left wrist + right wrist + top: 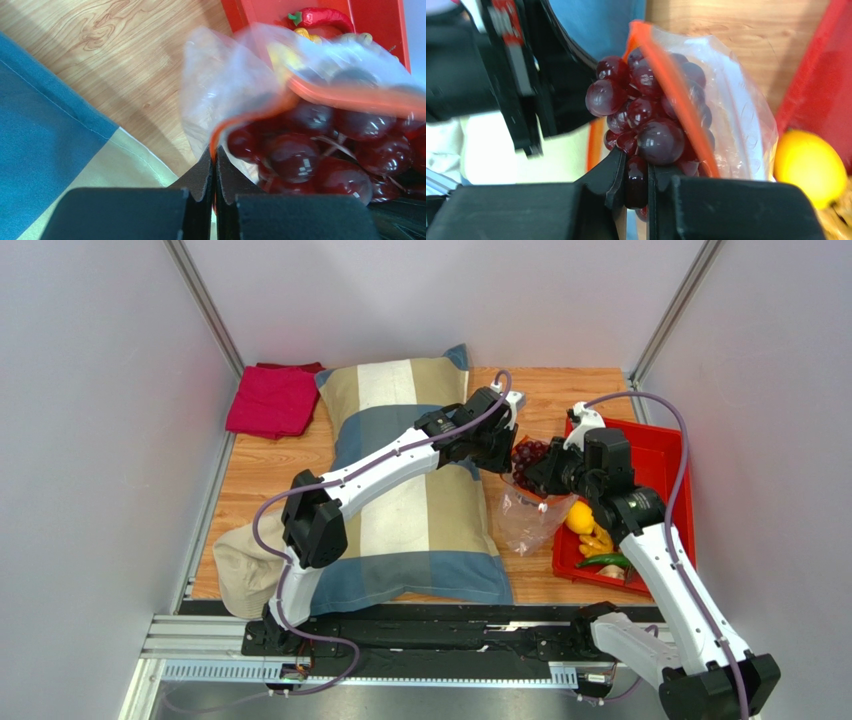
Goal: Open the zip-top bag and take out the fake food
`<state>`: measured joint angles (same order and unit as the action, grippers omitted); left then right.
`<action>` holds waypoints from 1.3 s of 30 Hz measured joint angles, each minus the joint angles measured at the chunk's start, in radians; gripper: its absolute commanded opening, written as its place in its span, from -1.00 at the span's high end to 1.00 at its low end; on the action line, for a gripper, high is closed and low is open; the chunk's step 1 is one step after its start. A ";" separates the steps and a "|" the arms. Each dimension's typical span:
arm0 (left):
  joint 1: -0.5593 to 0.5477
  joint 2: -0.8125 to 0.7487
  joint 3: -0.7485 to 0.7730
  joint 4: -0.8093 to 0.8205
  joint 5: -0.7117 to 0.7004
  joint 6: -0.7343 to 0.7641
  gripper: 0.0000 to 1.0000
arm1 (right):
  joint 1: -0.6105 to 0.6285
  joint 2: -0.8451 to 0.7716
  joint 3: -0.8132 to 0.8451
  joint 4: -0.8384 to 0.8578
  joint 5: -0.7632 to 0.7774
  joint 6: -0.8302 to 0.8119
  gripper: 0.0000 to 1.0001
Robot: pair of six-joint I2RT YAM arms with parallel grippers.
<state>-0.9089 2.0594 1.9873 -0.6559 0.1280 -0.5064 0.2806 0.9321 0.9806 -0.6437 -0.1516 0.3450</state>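
Several toy foods (590, 535) in the red tray (660, 465); grape bunch (646, 125) half out of the zip-top bag (525, 520), gripped by right fingers (613, 175), rim clamped by left fingers (202, 177).

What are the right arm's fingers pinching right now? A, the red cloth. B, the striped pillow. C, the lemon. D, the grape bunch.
D: in the right wrist view the right fingers are closed on a grape at the bottom of the grape bunch, which sits at the mouth of the zip-top bag.
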 measured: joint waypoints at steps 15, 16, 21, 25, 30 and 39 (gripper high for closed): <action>0.001 0.002 0.001 0.008 -0.002 0.007 1.00 | -0.008 0.199 0.380 -0.063 -0.008 0.149 1.00; 0.000 0.002 0.001 0.008 0.000 0.006 1.00 | -0.008 0.204 0.388 -0.070 -0.008 0.163 1.00; 0.000 0.002 0.001 -0.011 -0.002 0.006 1.00 | -0.015 0.225 0.388 -0.125 -0.036 0.227 1.00; 0.000 0.002 0.001 -0.013 -0.006 -0.002 1.00 | -0.048 0.229 0.418 -0.188 -0.110 0.272 1.00; 0.013 0.005 0.002 -0.005 -0.006 -0.023 1.00 | -0.095 0.251 0.639 -0.360 -0.132 0.256 1.00; 0.043 0.016 0.064 -0.031 -0.068 -0.029 1.00 | -0.161 0.277 0.876 -0.619 0.167 0.072 1.00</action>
<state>-0.8654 2.0754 2.0514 -0.6868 0.0597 -0.5350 0.1196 1.2091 1.8565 -1.2625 0.0151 0.4168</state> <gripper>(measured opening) 0.000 0.136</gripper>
